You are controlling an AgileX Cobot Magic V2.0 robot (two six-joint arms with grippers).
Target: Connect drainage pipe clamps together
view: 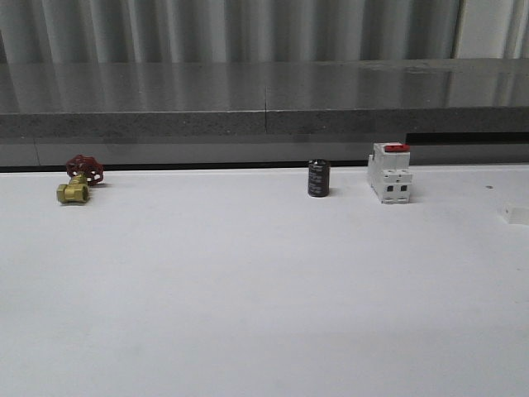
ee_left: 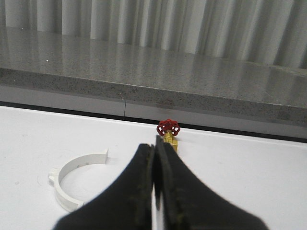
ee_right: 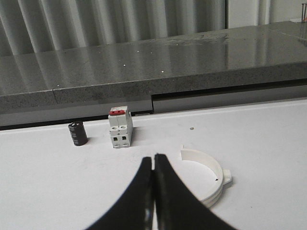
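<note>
One white half-ring drainage pipe clamp (ee_left: 72, 179) lies flat on the white table in the left wrist view, beside my left gripper (ee_left: 154, 148), whose black fingers are pressed together with nothing between them. The other clamp half (ee_right: 208, 177) lies on the table in the right wrist view, close beside my right gripper (ee_right: 153, 160), which is also shut and empty. A small edge of a white piece (view: 517, 215) shows at the table's right edge in the front view.
A brass valve with a red handwheel (view: 78, 180) sits at the back left. A black cylinder (view: 319, 178) and a white breaker with a red top (view: 390, 172) stand at the back right. A grey stone ledge (view: 264, 103) runs behind the table.
</note>
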